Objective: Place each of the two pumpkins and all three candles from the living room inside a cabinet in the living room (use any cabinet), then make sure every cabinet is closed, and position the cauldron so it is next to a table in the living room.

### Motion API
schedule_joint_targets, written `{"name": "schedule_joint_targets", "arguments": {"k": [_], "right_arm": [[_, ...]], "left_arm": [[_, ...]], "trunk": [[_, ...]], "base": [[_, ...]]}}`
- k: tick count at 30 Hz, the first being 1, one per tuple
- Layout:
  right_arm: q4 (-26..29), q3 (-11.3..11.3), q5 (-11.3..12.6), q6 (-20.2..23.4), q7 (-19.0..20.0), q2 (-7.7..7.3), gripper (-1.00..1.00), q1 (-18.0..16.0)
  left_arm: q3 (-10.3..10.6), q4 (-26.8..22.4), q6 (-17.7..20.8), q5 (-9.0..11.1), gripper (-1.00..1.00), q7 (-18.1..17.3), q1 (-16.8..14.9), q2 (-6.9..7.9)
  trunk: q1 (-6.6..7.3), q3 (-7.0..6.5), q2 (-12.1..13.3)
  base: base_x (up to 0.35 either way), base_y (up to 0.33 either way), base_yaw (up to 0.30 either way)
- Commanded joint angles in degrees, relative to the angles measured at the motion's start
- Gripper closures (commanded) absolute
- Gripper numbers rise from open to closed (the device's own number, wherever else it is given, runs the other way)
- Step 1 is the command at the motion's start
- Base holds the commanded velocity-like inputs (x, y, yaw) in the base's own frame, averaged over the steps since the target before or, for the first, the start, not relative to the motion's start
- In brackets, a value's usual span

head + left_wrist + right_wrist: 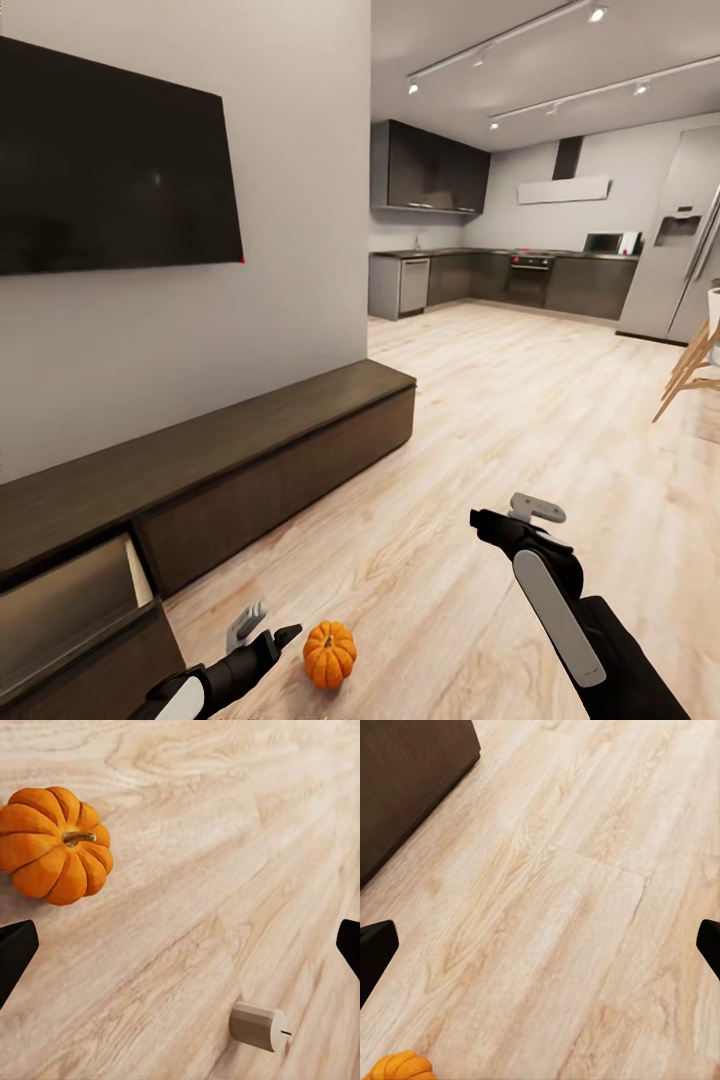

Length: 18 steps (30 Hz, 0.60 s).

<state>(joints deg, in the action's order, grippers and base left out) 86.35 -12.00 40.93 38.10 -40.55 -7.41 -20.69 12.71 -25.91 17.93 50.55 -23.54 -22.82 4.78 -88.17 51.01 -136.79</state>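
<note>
Pumpkin [329,654] on floor [480,420] just beside left pincer [262,627], near open cabinet [200,470] drawer; both pincers wide open, empty, right pincer [512,518] apart; likely light, rigid, smooth: grip across ribbed belly, not stem; candle [259,1026] lies nearby.

Pale plank floor [480,420]; grey wall [290,200] with black screen [110,160] — beyond, dark kitchen cupboards [435,170]; ceiling spotlights [597,13].

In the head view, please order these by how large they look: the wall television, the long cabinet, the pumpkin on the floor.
1. cabinet
2. television; these two look close, and the cabinet's near end is cut off.
3. pumpkin, clearly smallest.
</note>
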Motion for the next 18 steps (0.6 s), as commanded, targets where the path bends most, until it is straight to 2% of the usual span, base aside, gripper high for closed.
{"name": "schedule_joint_targets", "arguments": {"k": [1, 5, 12, 18], "right_arm": [[0.19, -0.13, 0.49, 0.06, -0.57, -0.09, -1.00, -0.05], [0.41, -0.13, 0.47, 0.05, -0.58, -0.11, -1.00, -0.05], [0.66, -0.13, 0.47, 0.04, -0.58, -0.14, -1.00, -0.05], [0.72, -0.13, 0.47, 0.05, -0.58, -0.29, -1.00, -0.05]], "left_arm": [[0.23, -0.02, 0.26, 0.52, -1.00, -0.01, -0.04, 0.05], [0.22, -0.02, 0.26, 0.52, -1.00, -0.01, -0.04, 0.05], [0.30, -0.02, 0.25, 0.50, -1.00, -0.01, -0.04, 0.04], [0.30, -0.02, 0.26, 0.52, -1.00, -0.01, -0.04, 0.05]], "trunk": [[0.01, 0.15, -0.03], [0.01, 0.51, -0.03], [0.01, 1.13, -0.03], [0.01, 1.66, -0.03]], "base": [[0.000, 0.000, 0.087], [0.036, 0.000, 0.086], [0.201, 0.000, 0.086], [0.027, 0.000, 0.085]]}}
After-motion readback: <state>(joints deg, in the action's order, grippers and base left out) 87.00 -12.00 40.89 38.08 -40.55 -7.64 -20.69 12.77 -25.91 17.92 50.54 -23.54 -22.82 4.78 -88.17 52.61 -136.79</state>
